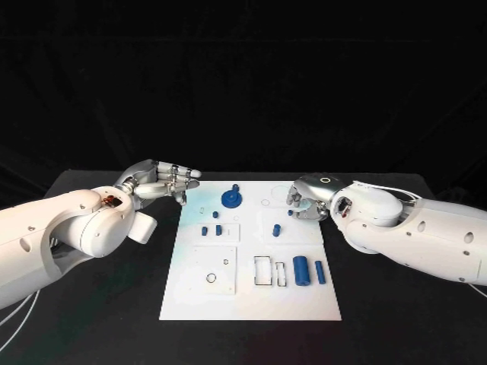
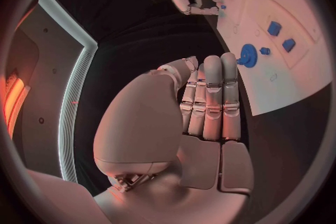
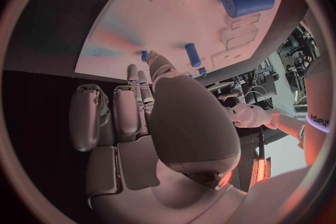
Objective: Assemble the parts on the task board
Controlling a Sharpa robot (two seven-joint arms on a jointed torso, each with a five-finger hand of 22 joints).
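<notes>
The white task board [image 1: 249,296] lies in the middle of the black table. A round blue part with a knob [image 1: 233,199] stands near its far edge, also seen as the round blue part [image 2: 248,56]. Small blue pegs [image 1: 211,229] and one more peg [image 1: 275,229] sit mid-board. A thick blue cylinder [image 1: 300,270] and a thin one [image 1: 320,271] lie at the right. My left hand [image 1: 161,181] hovers off the board's far left corner, fingers straight [image 2: 210,101], holding nothing. My right hand [image 1: 310,199] reaches over the far right part, thumb tip against a tiny blue piece [image 3: 145,56]; whether it pinches it is unclear.
Rectangular recesses [image 1: 263,270] and a square plate with a ring [image 1: 213,275] mark the board's near half. Black tabletop [image 1: 112,319] runs along both sides of the board, under my white forearms. A dark curtain [image 1: 243,76] closes off the back.
</notes>
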